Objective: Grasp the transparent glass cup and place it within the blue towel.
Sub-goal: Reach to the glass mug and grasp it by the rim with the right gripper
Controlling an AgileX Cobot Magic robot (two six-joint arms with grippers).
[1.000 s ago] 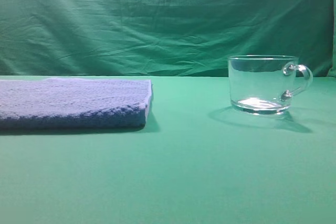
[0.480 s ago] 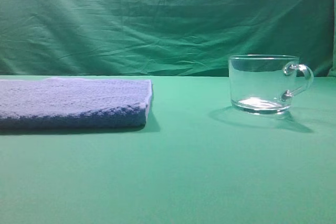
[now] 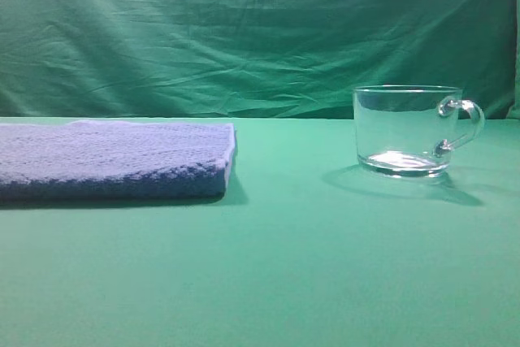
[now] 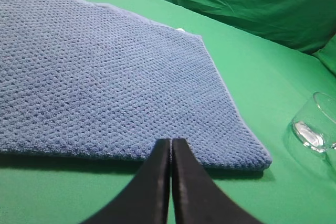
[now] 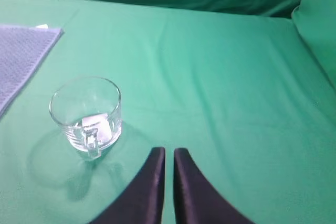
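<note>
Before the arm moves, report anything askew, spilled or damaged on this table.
Nothing stands out. The transparent glass cup stands upright and empty on the green cloth, apart from the blue towel, which lies flat and folded. No spill or break is visible.

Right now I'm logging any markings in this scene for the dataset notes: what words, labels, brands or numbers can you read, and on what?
None can be read.
Transparent glass cup: a pale patch shows through its base, with no legible print on it.
Blue towel: plain nubby weave; a small white bit at its far corner could be a tag, too small to read.
Green cloth: bare of any lettering.
</note>
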